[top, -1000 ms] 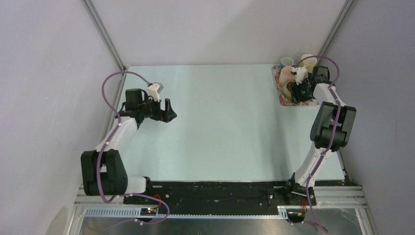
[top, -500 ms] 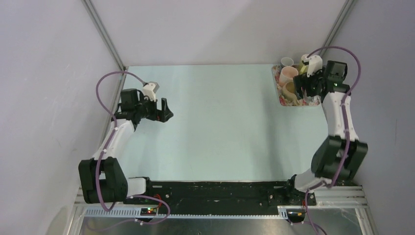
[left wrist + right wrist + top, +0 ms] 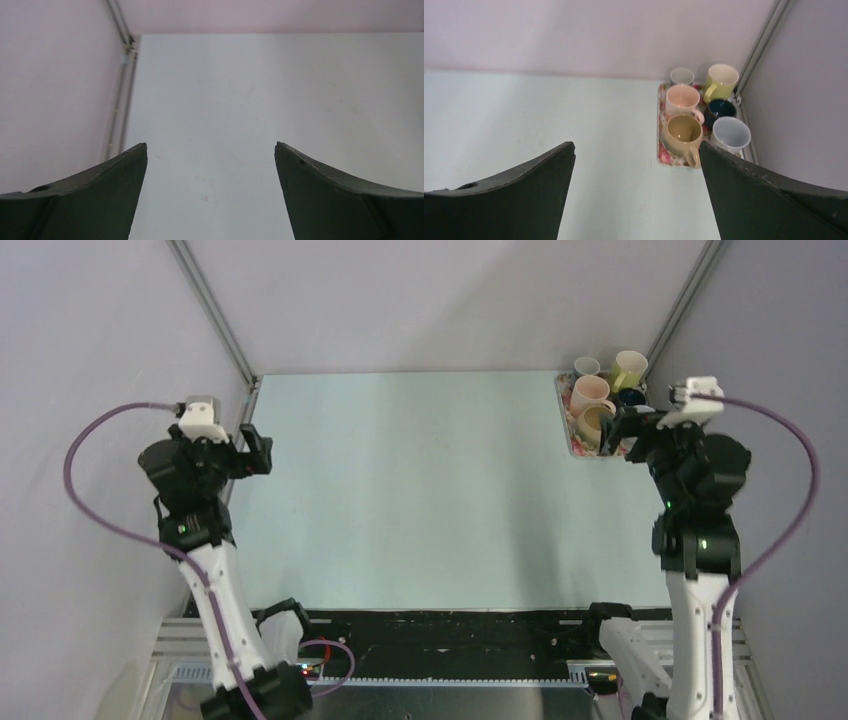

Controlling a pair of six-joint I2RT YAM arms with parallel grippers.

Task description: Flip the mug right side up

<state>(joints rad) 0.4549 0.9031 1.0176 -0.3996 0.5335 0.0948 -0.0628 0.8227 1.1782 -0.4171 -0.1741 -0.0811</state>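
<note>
Right wrist view: floral-patterned tray (image 3: 663, 156) at the far right corner of the worktop (image 3: 524, 110), carrying six mugs, all mouths up, tan ceramic mug (image 3: 682, 131) nearest. You have it ahead and right of the right gripper (image 3: 636, 145), jaws spread wide, empty. The left gripper (image 3: 211, 145), jaws equally wide and empty, sits well apart; right arm nearer.

A tray (image 3: 661, 150) sits in the far right corner of the bench (image 3: 420, 490), with six mugs (image 3: 683, 131) clustered upright on it.
</note>
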